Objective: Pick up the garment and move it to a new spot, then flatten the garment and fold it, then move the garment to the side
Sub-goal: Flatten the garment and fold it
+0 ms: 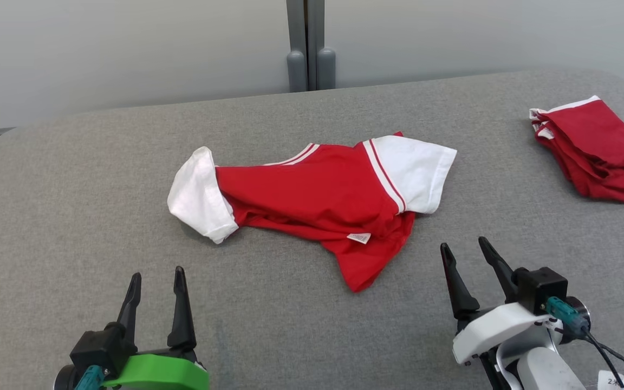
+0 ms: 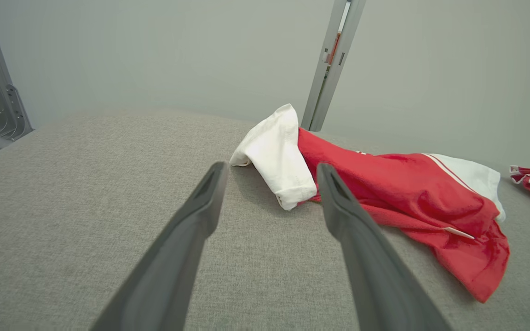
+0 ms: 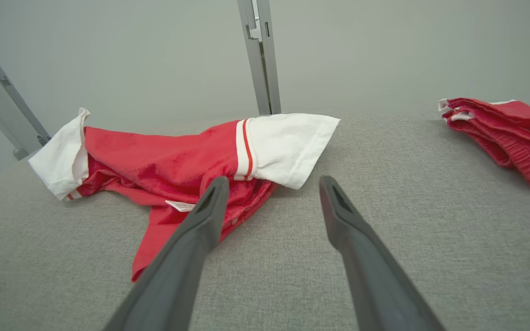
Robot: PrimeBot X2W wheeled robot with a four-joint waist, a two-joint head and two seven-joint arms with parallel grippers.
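So the big grey padded table (image 1: 73,179) is taking up pretty much everything in front of me. The garment, a red shirt (image 1: 317,195) with white sleeves, is lying crumpled around the middle of the table. It's stretching across it sideways, with one sleeve pointing toward the table's left side and the other toward its right, and a red flap is trailing toward the near edge. A second bundle of red cloth (image 1: 599,157) with white trim is sitting at the table's far right corner, well apart from the shirt. I'm holding my left gripper (image 1: 158,272) over the near left part of the table and my right gripper (image 1: 463,243) over the near right part. Both are spread wide, gripping nothing and not touching the shirt. A little white label (image 1: 359,238) is showing on the shirt's near hem.
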